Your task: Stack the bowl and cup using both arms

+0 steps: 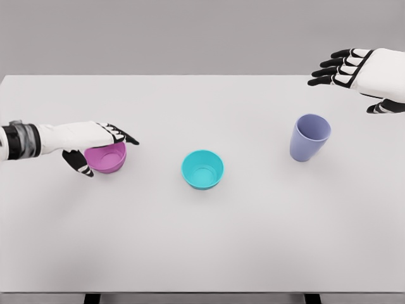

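From the head view, three open containers stand upright on the white tabletop (202,253), all apparently empty: a pink bowl (107,158) at left, a teal bowl (202,169) in the middle, and a lavender cup (309,137) at right, each well apart. The left robot hand (95,142) curls over the pink bowl's rim, thumb beside its wall. The right robot hand (354,69) hovers with fingers spread near the far right edge, holding nothing. Bare room lies toward the near edge.
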Action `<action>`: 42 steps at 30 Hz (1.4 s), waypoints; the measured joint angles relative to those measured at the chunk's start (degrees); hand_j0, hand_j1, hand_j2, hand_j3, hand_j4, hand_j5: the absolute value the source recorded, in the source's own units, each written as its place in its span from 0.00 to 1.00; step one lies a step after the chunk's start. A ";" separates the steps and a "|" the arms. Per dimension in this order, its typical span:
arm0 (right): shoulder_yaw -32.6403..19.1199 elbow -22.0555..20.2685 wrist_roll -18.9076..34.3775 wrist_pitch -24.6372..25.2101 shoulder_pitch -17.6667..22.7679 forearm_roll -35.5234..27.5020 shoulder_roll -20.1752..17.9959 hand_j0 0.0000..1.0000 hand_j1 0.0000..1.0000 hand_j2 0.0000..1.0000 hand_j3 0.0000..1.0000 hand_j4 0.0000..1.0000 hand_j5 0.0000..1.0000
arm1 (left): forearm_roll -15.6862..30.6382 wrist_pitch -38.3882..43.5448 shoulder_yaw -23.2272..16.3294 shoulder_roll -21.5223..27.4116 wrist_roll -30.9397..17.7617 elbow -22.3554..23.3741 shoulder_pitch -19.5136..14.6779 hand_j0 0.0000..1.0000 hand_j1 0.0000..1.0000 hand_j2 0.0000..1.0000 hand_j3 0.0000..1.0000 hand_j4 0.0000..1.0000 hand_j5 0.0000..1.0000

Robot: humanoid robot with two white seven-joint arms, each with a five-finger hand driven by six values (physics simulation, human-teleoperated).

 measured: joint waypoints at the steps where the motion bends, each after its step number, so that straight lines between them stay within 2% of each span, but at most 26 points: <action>1: 0.00 0.00 0.00 0.00 0.00 0.00 0.00 1.00 1.00 1.00 1.00 1.00 1.00 | -0.06 -0.04 0.00 -0.07 0.00 0.12 0.00 1.00 1.00 1.00 1.00 1.00 1.00; 19: -0.08 0.00 0.00 0.00 -0.09 0.00 0.07 1.00 1.00 1.00 1.00 1.00 1.00 | -1.08 -0.12 -0.23 -1.24 0.00 1.62 0.09 1.00 1.00 1.00 1.00 1.00 1.00; 26: -0.17 0.00 0.00 0.00 -0.09 0.00 0.08 1.00 1.00 1.00 1.00 1.00 1.00 | -1.83 -0.28 -0.34 -2.12 0.00 3.51 0.09 1.00 1.00 1.00 1.00 1.00 1.00; 33: -0.19 0.00 0.00 0.00 -0.09 0.00 0.06 1.00 1.00 1.00 1.00 1.00 1.00 | -1.96 -0.35 -0.33 -2.25 0.00 3.84 0.18 0.77 0.77 0.77 0.77 0.77 0.77; 42: -0.19 0.00 0.00 0.00 -0.09 0.00 0.05 1.00 1.00 1.00 1.00 1.00 1.00 | -1.78 -0.44 -0.04 -1.95 0.00 2.44 -0.09 0.73 0.73 0.73 0.73 0.73 0.73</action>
